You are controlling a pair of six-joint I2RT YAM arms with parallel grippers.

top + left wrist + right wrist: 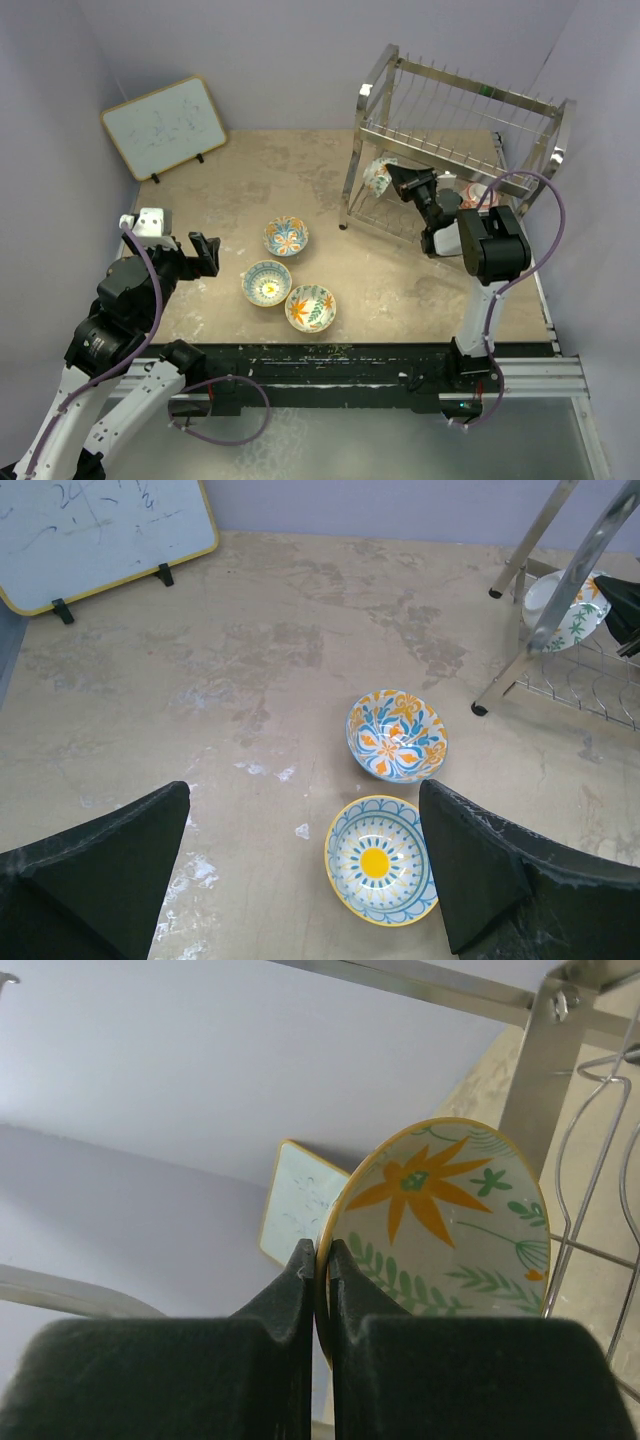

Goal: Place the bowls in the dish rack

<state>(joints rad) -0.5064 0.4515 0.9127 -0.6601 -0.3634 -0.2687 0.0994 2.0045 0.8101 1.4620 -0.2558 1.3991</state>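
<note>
Right gripper (320,1260) is pinched tight on the rim of a leaf-and-flower bowl (450,1220), which it carries on edge. The table (300,170) bears the dish rack (450,142) at its far right. The held bowl hangs at the rack's left end, under the upper tier and just above the lower tier's wires. Left gripper (205,255) hovers wide open and empty over the table's left side. 3 bowls lie nearby, well apart from the rack: a blue-and-orange bowl (287,236), a yellow-centred bowl (267,283) and a green-leafed bowl (311,307). 1 red-orange bowl (478,193) seems already racked, partly hidden by the arm.

I judge the step in hand is seating bowl 2. Next it needs lowering upright between 2 wires before the jaws part.
</note>
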